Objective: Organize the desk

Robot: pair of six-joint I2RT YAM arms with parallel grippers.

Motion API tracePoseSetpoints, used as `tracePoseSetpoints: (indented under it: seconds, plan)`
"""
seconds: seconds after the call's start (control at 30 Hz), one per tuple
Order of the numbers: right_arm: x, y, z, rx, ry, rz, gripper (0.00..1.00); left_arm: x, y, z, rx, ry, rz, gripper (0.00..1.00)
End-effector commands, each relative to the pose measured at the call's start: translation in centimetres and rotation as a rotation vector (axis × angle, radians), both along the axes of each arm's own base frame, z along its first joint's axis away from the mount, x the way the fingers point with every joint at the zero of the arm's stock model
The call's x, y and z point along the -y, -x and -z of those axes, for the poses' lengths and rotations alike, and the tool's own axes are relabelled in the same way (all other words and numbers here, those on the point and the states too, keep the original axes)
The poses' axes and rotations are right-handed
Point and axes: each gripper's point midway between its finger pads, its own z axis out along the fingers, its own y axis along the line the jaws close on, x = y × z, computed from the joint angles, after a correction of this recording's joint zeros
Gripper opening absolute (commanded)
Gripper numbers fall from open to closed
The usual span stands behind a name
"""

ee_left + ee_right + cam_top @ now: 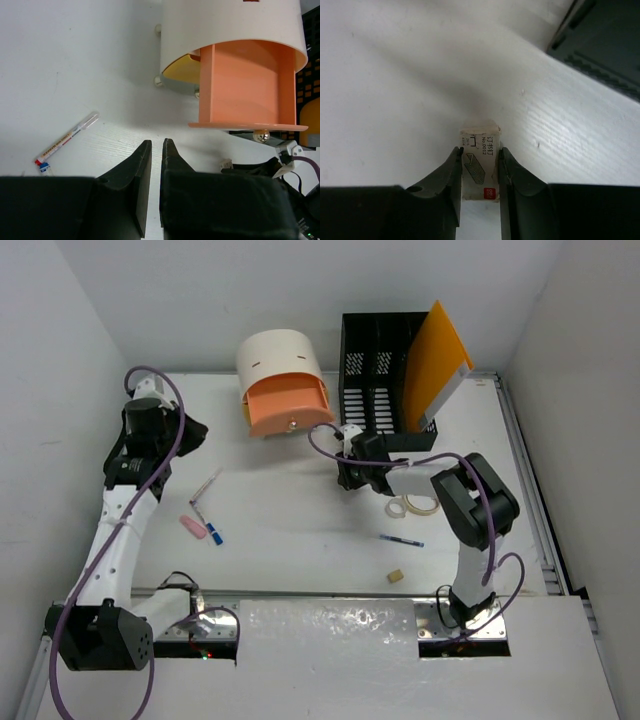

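Top view, desk: the white desk [300, 570] lies under everything, with loose stationery spread in front of the orange drawer unit [287, 405].
Top view, drawer unit: its drawer is pulled out, probably so it can take small items.
Top view, arms: the left gripper [192, 432] is to the left of the drawer unit and the right gripper [347, 478] is just off its right front corner.
Left wrist, pincer: the fingers are almost pressed together with nothing between them, and they point at the drawer unit, seemingly idle.
Left wrist, marker: the marker [65, 140] lies untouched, well to the left of the drawer unit.
Right wrist, staple box: the staple box [480, 162] is pinched across its narrow sides, low over the desk, a grip that suits carrying it.
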Motion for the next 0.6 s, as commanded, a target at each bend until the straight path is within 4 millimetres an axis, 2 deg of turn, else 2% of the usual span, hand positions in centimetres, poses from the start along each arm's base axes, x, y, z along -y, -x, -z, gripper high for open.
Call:
tracePoseSetpoints:
  seconds: [0.0, 0.03, 0.13, 0.17, 0.23, 0.27, 0.3, 0.37, 0.4, 0.43, 0.47, 0.5, 0.53, 0.57]
  plan:
    - [2.2, 1.7, 0.2, -0.016, 0.072, 0.036, 0.09, 0.1, 0.2, -2.0, 0.064, -0.011, 0.005, 0.07]
    - [2.5, 2.1, -0.5, -0.015, 0.076, 0.042, 0.01, 0.1, 0.2, -2.0, 0.063, -0.01, 0.006, 0.07]
    - [3.6, 4.0, -1.4, -0.048, 0.092, 0.05, 0.0, 0.2, 0.2, -2.0, 0.066, -0.003, 0.01, 0.07]
    - [3.5, 3.9, -3.8, -0.014, 0.065, 0.055, 0.0, 0.4, 0.2, -2.1, 0.07, 0.005, 0.016, 0.07]
    - [4.2, 5.2, -5.6, -0.037, 0.064, 0.062, 0.0, 0.6, 0.2, -2.2, 0.079, 0.016, 0.019, 0.07]
    - [3.9, 4.9, -9.0, 0.021, 0.023, 0.067, 0.0, 0.7, 0.3, -2.2, 0.085, 0.021, 0.023, 0.07]
    - [4.0, 4.9, -10.7, 0.04, 0.01, 0.072, 0.0, 0.7, 0.4, -2.2, 0.088, 0.025, 0.024, 0.07]
    - [4.1, 4.2, -15.8, 0.122, -0.018, 0.088, 0.0, 0.7, 0.6, -1.2, 0.075, 0.029, 0.02, 0.07]
    - [4.1, 3.6, -17.6, 0.157, -0.024, 0.096, 0.0, 0.7, 0.8, -0.9, 0.069, 0.027, 0.021, 0.07]
    - [3.7, 2.5, -20.9, 0.216, -0.046, 0.098, 0.0, 0.7, 1.0, 0.1, 0.049, 0.03, 0.018, 0.07]
    - [3.3, 1.9, -22.6, 0.252, -0.055, 0.089, 0.0, 0.8, 1.1, 0.7, 0.043, 0.033, 0.02, 0.07]
    - [2.9, 1.0, -23.4, 0.265, -0.058, 0.083, 0.0, 0.9, 1.3, 1.1, 0.037, 0.038, 0.024, 0.07]
    - [1.9, -0.2, -26.6, 0.327, -0.103, 0.074, 0.0, 1.1, 1.6, 2.1, 0.018, 0.048, 0.025, 0.07]
    - [1.0, -0.8, -27.5, 0.34, -0.124, 0.047, 0.0, 1.3, 1.7, 2.2, 0.027, 0.056, 0.035, 0.07]
